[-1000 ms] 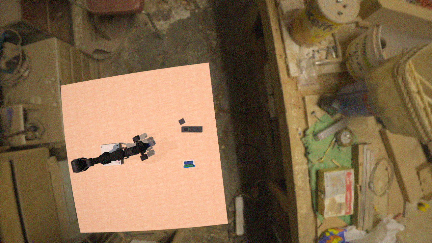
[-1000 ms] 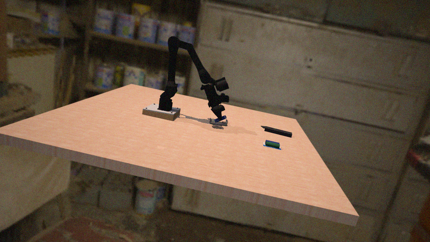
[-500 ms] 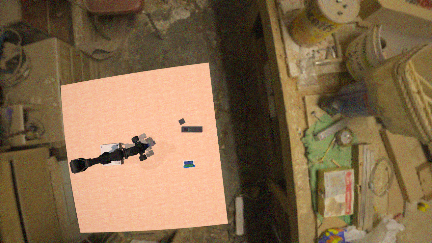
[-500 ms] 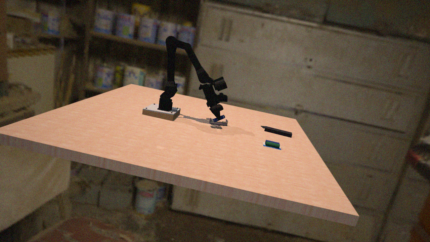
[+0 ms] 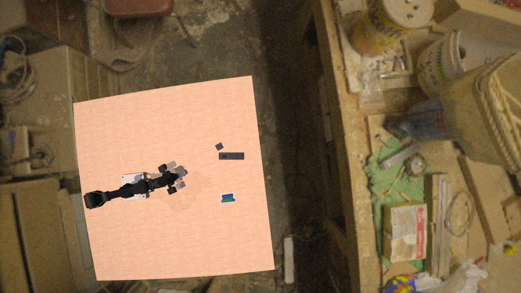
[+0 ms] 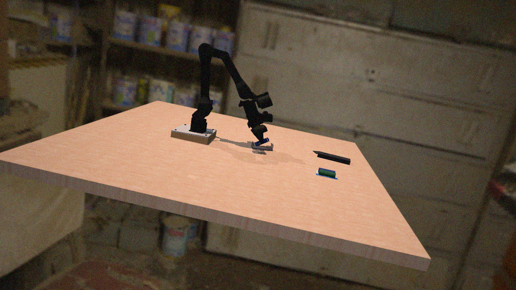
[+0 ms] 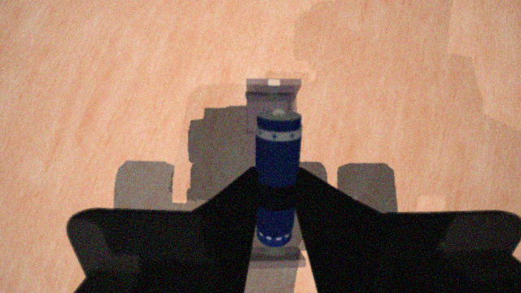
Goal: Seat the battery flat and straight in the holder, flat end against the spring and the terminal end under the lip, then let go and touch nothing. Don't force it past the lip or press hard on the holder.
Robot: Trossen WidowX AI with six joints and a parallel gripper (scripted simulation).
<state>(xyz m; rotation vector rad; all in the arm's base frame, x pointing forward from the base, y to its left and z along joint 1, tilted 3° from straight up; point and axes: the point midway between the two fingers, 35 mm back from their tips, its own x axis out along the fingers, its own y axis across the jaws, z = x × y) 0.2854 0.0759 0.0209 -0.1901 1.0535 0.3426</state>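
Note:
A blue battery (image 7: 278, 159) (image 6: 266, 140) is held between the fingers of my gripper (image 7: 275, 175) (image 6: 261, 141), which is shut on it. In the exterior view it is tilted, terminal end raised and pointing away from the arm's base, flat end lower. The grey holder (image 7: 270, 103) (image 6: 267, 148) lies on the table under the battery. In the wrist view the holder's lip end shows beyond the terminal, and its other end wall shows below the flat end. The battery and fingers hide the holder's middle; the spring cannot be made out.
A dark long box (image 5: 236, 156) (image 6: 333, 158) and a small dark square piece (image 5: 218, 146) lie toward the far side from the base. A small tray with a blue and a green cylinder (image 5: 227, 199) (image 6: 326, 172) stands near them. The arm's white base plate (image 5: 132, 178) is behind the gripper.

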